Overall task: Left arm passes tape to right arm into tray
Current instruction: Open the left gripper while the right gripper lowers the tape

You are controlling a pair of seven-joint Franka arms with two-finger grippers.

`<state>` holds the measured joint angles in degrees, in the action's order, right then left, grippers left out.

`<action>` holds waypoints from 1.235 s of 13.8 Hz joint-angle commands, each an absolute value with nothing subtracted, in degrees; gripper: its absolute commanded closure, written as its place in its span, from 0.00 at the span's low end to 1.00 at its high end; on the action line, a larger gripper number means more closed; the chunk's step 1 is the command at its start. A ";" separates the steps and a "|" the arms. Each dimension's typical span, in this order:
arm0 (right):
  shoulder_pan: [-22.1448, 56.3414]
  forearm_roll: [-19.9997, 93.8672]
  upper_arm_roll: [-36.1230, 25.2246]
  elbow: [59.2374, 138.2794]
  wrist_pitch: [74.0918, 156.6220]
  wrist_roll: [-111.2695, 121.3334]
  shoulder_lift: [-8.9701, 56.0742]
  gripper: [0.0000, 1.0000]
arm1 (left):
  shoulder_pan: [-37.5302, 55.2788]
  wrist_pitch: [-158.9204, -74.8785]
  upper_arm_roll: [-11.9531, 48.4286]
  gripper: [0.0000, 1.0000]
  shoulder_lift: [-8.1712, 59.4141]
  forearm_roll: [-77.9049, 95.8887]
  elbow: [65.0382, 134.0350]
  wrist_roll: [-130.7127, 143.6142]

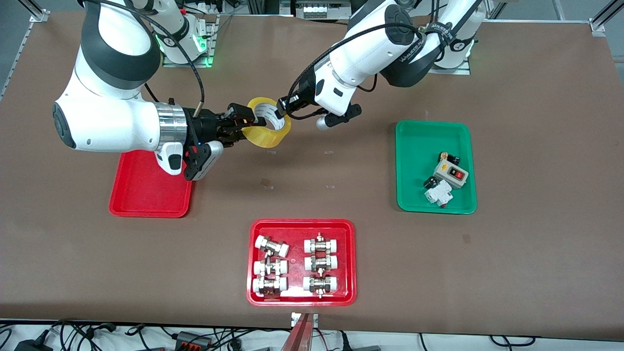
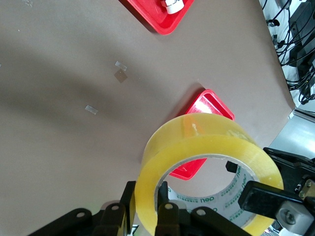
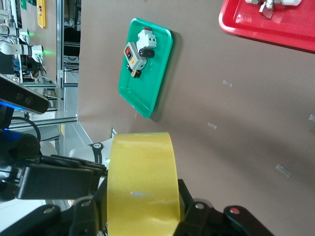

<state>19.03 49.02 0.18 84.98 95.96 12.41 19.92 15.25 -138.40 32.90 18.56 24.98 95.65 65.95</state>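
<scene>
Matte brown tabletop (image 1: pixel 341 195); glossy translucent yellow tape roll (image 1: pixel 269 122) aloft, pinched by both black grippers, left (image 1: pixel 284 108), right (image 1: pixel 239 122), near plain red plastic tray (image 1: pixel 146 192).

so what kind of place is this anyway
Probably a robotics lab bench: two white robot arms share a brown-covered table, passing a translucent yellow tape roll in mid-air. Sorting trays hold metal pipe fittings and electrical switches; cables and aluminium framing edge the table.

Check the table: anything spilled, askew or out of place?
Nothing stands out. Both the left gripper and right gripper grip the tape roll mid-air; the plain red tray lies flat.
</scene>
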 commanded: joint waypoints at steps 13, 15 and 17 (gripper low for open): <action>15.13 48.43 -0.79 84.73 93.44 15.38 21.97 0.64 | 5.54 -118.77 32.43 0.00 10.99 13.21 97.21 61.80; 11.44 48.17 -0.79 85.77 92.64 15.38 22.32 0.64 | 2.13 -114.02 32.43 0.00 10.90 7.49 97.29 61.08; 6.27 47.11 -0.79 88.06 92.20 15.73 23.11 0.64 | -0.60 -109.62 32.43 0.00 9.50 3.71 97.03 60.21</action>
